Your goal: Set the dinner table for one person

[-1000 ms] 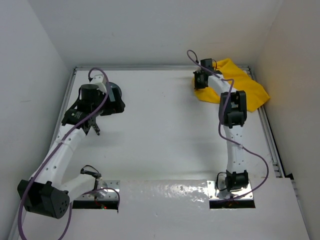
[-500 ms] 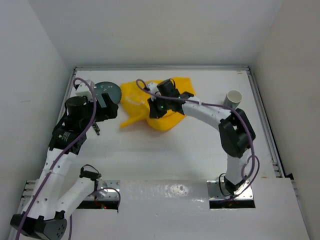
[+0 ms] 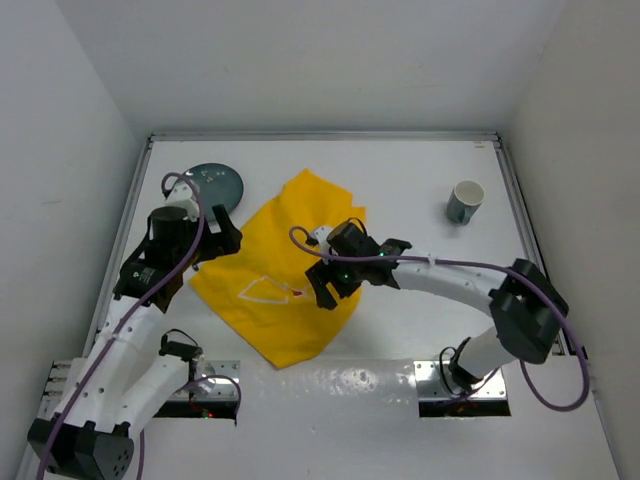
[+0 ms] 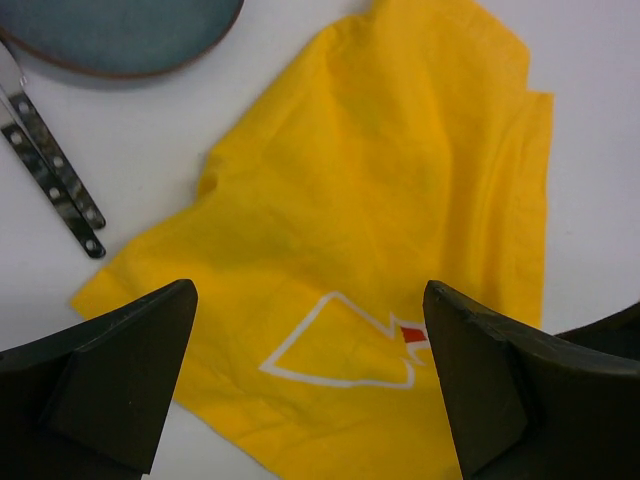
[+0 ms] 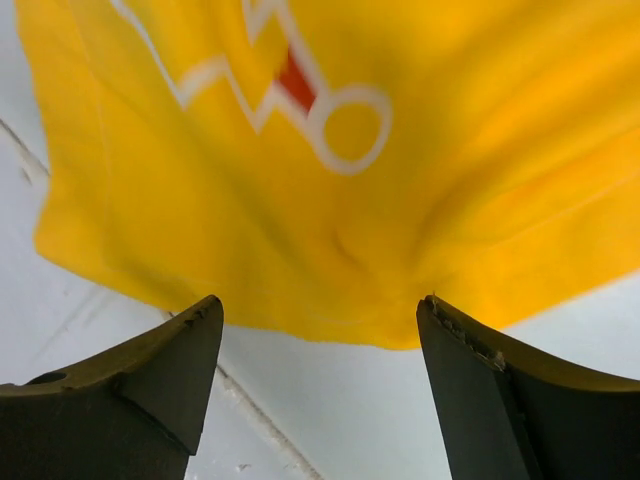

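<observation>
One piece is down: the yellow placemat [image 3: 275, 285] lies spread, a bit wrinkled and skewed, on the near middle of the dinner table [image 3: 420, 150]. The right gripper [image 5: 318, 310] hovers over its near right edge, jaws apart, holding nothing. The left gripper [image 4: 308, 290] hangs above the mat's left side, wide and empty. Not yet set, I'd say: the plate [image 3: 215, 185] sits far left, cutlery [image 4: 55, 175] beside it, and the cup [image 3: 465, 200] far right, all off the mat.

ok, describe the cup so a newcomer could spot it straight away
On the white dinner table, look towards the far right corner. The cup stands upright there alone. It is the only tall, open-topped item, unlike the flat yellow placemat mid-table and the flat blue-grey plate far left.
</observation>
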{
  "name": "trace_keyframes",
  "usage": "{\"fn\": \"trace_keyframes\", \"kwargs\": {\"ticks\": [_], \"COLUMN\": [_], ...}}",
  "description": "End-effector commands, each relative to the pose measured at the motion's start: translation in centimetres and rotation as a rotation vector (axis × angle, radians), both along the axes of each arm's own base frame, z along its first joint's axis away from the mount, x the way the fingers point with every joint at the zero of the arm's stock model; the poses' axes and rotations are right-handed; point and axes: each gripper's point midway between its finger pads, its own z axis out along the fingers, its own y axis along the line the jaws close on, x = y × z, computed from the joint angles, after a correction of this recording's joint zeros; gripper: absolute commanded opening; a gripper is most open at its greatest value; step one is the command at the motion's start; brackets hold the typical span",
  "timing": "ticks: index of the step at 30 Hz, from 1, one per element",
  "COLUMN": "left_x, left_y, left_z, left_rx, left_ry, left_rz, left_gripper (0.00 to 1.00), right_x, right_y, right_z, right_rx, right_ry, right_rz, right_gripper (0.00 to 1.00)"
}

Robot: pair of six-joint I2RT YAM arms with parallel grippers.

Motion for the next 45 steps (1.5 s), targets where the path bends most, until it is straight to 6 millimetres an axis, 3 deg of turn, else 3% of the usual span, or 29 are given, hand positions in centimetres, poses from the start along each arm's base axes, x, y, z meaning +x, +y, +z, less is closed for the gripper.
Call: {"fn": "trace_keyframes", "kwargs": {"ticks": [1, 3, 4, 6, 7, 12, 16, 17, 19, 24, 30, 33, 34, 36, 37, 38, 40, 41, 42, 45], "left_x": [0.0, 0.0, 0.0, 0.1, 0.0, 0.0, 0.2, 0.2, 0.5, 0.8, 0.9, 0.9, 0.9, 1.0, 1.2, 1.2, 1.5, 1.7, 1.8, 2.1], "left_y": [-0.6, -0.6, -0.5, -0.4, -0.2, 0.3, 0.3, 0.2, 0.1, 0.1, 0.0, 0.0, -0.1, -0.1, -0.1, -0.1, -0.2, -0.2, -0.3, -0.3], "left_z": [-2.2, -3.6, -4.5, -5.5, -6.3, -8.4, -8.9, -8.8, -8.3, -7.5, -7.2, -7.2, -7.3, -7.3, -7.3, -7.2, -7.4, -7.4, -7.4, -7.5], "left_rx": [-0.050, -0.060, -0.072, -0.072, -0.078, -0.071, -0.076, -0.079, -0.085, -0.080, -0.077, -0.075, -0.074, -0.072, -0.069, -0.067, -0.058, -0.054, -0.053, -0.041], "left_ry": [0.047, 0.078, 0.097, 0.115, 0.132, 0.167, 0.177, 0.173, 0.158, 0.133, 0.128, 0.129, 0.128, 0.126, 0.121, 0.120, 0.122, 0.126, 0.127, 0.134], "left_rz": [0.020, 0.037, 0.056, 0.078, 0.095, 0.144, 0.152, 0.150, 0.146, 0.135, 0.126, 0.123, 0.119, 0.115, 0.111, 0.108, 0.098, 0.095, 0.091, 0.079], "left_gripper": [0.94, 0.94, 0.94, 0.94, 0.94, 0.94, 0.94, 0.94, 0.94, 0.94, 0.94, 0.94, 0.94, 0.94, 0.94, 0.94, 0.94, 0.94, 0.94, 0.94], "right_x": [6.3, 8.3, 10.6, 12.9, 15.3, 22.1, 24.7, 25.0, 26.0, 26.6, 25.6, 24.8, 24.6, 23.8, 23.7, 22.6, 22.1, 20.3, 20.0, 15.4], "right_y": [1.7, 0.6, -0.1, -1.3, -2.5, -5.2, -5.9, -6.1, -6.7, -7.6, -8.1, -8.3, -8.5, -9.5, -10.1, -10.8, -12.1, -13.3, -14.8, -18.8], "right_z": [7.6, 8.1, 8.3, 7.9, 8.2, 4.1, 2.4, 0.8, 0.0, -3.2, -5.8, -6.9, -7.1, -7.8, -7.3, -7.9, -6.4, -7.1, -6.6, -4.9], "right_rx": [0.080, 0.014, -0.019, -0.041, -0.018, -0.057, -0.073, -0.094, -0.100, -0.141, -0.159, -0.171, -0.177, -0.208, -0.216, -0.241, -0.264, -0.300, -0.349, -0.444], "right_ry": [-0.298, -0.352, -0.379, -0.371, -0.357, -0.277, -0.254, -0.234, -0.231, -0.194, -0.130, -0.092, -0.087, -0.064, -0.069, -0.049, -0.084, -0.062, -0.096, -0.115], "right_rz": [-0.085, -0.111, -0.136, -0.184, -0.249, -0.385, -0.428, -0.435, -0.455, -0.446, -0.427, -0.432, -0.441, -0.482, -0.505, -0.516, -0.573, -0.616, -0.663, -0.796], "right_gripper": [0.77, 0.77, 0.77, 0.77, 0.76, 0.76, 0.76, 0.76, 0.75, 0.76, 0.75, 0.55, 0.36, 0.17, 0.00, 0.00, 0.00, 0.00, 0.00, 0.00]}}
